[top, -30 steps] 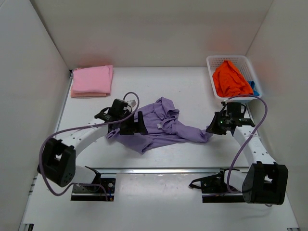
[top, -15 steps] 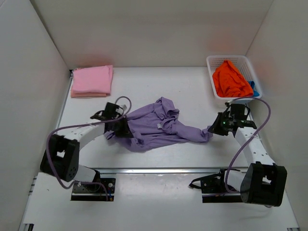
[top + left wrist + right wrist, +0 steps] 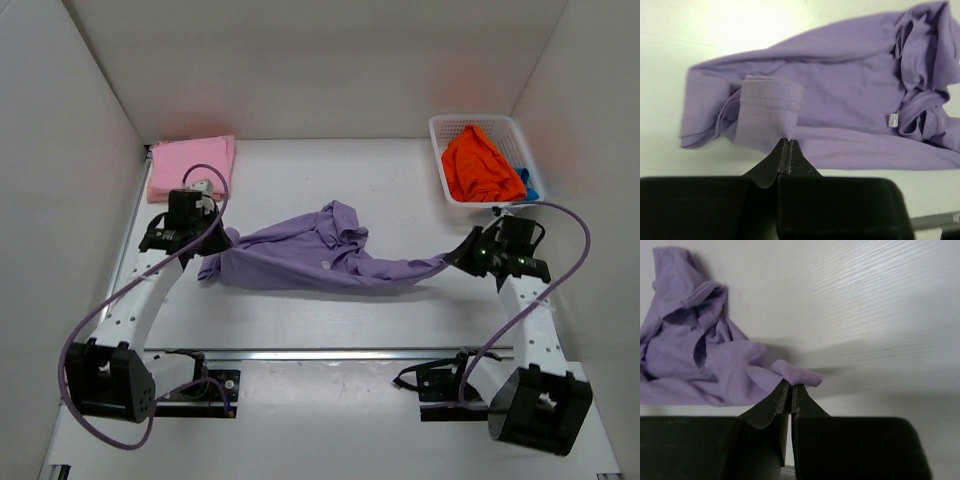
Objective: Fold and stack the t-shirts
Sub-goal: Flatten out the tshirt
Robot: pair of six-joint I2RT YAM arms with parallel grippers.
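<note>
- Spanning the middle of the table (image 3: 400,190), the purple t-shirt (image 3: 300,262) is lying drawn out lengthwise between the two grippers, and it is crumpling up around its collar.
- The left gripper (image 3: 220,243) is pinching a hemmed sleeve edge at the shirt's left end. In the left wrist view its jaws are pressing together on the cloth.
- The right gripper (image 3: 462,256) is clamping a narrow twisted tip of the same shirt at its right end, jaws closed on the fabric. In the right wrist view that tip is casting a shadow on the table beside it.
- A small white neck label (image 3: 893,120) is showing near the collar.
- The pink t-shirt (image 3: 192,166) is sitting folded at the far left corner of the table, well apart from the purple one.
- The orange t-shirt (image 3: 480,165) is lying bunched in the white basket (image 3: 441,150) at the far right corner. A bit of the blue t-shirt (image 3: 531,186) is peeking out at the basket's right rim.
</note>
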